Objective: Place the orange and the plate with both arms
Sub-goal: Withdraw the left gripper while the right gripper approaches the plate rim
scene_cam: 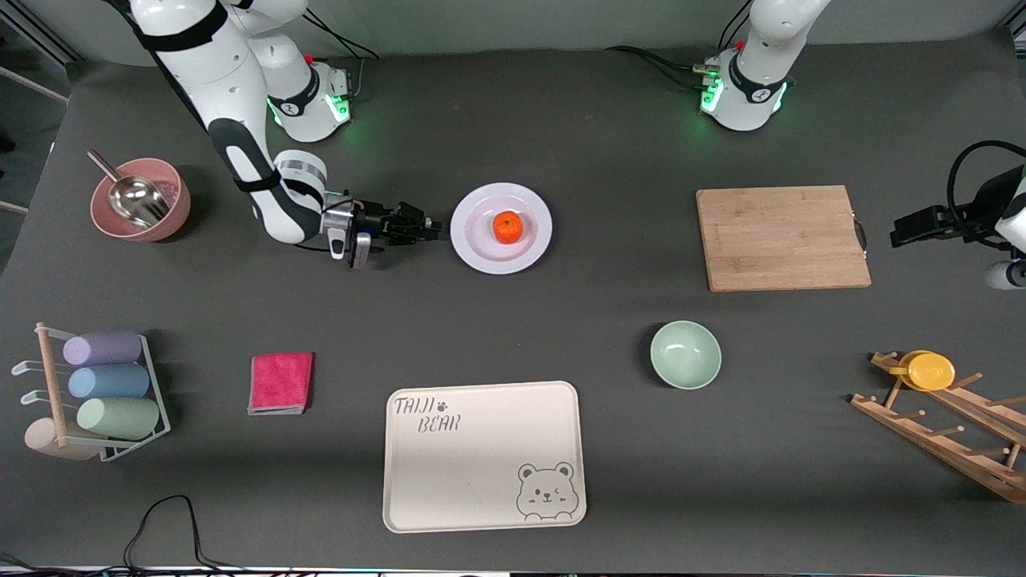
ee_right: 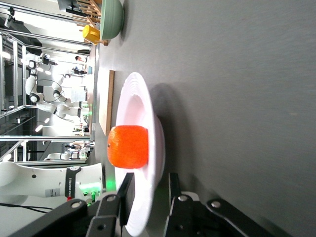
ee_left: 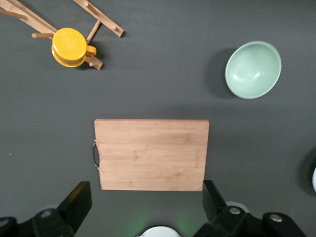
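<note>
The white plate (scene_cam: 481,244) lies on the table in front of the right arm's base, with the orange (scene_cam: 507,227) at its middle. My right gripper (scene_cam: 437,228) lies low at the plate's edge toward the right arm's end of the table. In the right wrist view its two fingers straddle the rim of the plate (ee_right: 136,98), one above and one beneath. The right gripper (ee_right: 150,177) is part open around that rim, and the orange (ee_right: 128,147) sits just past it. My left gripper (scene_cam: 898,235) hangs in the air past the cutting board's end. In its own view the left gripper (ee_left: 145,207) is open and empty.
A wooden cutting board (scene_cam: 781,238) lies toward the left arm's end. A mint-green bowl (scene_cam: 685,354) and a cream bear tray (scene_cam: 484,457) sit nearer the front camera. A pink cloth (scene_cam: 280,383), a cup rack (scene_cam: 96,393), a pink bowl with scoop (scene_cam: 140,199) and a wooden rack with yellow cup (scene_cam: 930,371) stand around.
</note>
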`<action>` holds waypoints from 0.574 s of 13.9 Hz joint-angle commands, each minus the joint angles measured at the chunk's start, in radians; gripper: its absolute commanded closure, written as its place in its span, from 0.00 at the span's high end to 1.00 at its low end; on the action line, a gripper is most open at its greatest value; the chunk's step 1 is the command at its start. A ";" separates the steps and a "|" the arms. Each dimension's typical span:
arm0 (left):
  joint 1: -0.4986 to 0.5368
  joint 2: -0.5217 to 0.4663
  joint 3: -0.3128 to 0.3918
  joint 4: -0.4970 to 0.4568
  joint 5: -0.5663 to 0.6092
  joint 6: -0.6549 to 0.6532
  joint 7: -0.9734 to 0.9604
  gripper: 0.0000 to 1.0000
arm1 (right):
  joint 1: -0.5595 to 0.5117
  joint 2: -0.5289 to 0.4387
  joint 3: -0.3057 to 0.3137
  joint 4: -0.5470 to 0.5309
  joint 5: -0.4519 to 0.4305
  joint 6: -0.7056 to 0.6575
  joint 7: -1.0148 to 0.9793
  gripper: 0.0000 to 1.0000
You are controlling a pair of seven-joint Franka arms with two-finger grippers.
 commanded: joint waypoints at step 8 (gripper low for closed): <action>0.019 -0.166 0.084 -0.185 -0.072 0.167 0.116 1.00 | 0.080 0.059 0.019 0.071 0.108 0.019 -0.029 0.35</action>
